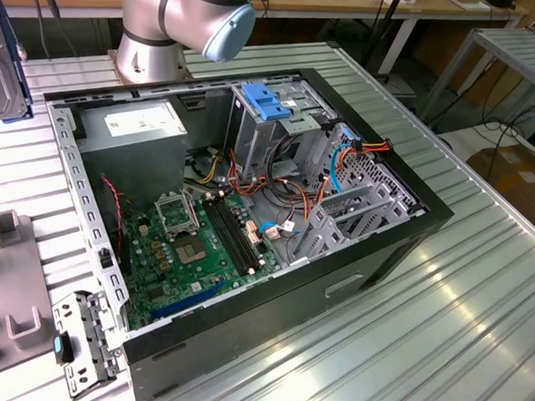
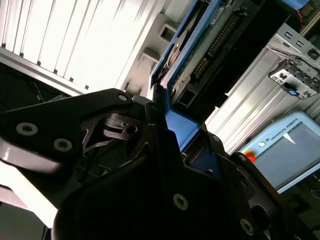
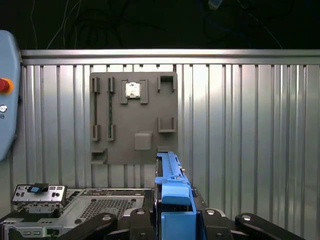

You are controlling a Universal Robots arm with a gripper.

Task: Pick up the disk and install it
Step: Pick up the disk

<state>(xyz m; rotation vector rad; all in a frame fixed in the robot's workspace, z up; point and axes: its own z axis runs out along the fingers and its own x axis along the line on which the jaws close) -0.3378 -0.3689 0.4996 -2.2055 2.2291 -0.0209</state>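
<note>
Transfer step, by your wrist views: jaws clamped tight on the disk (image 3: 169,172), held edge-up over the worktop (image 3: 250,125). Install not yet done; disk well apart from the open computer case (image 1: 270,314).

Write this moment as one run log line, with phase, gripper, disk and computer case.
phase: disk in grip, not yet installed | gripper: shut on disk | computer case: open, side panel off

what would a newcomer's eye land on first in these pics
The open computer case sits in the middle of the exterior view, its green motherboard bared. In the first wrist view the disk, framed in bright blue, stands edge-on, gripped by the hand, with a grey fixture plate beyond it.
</note>
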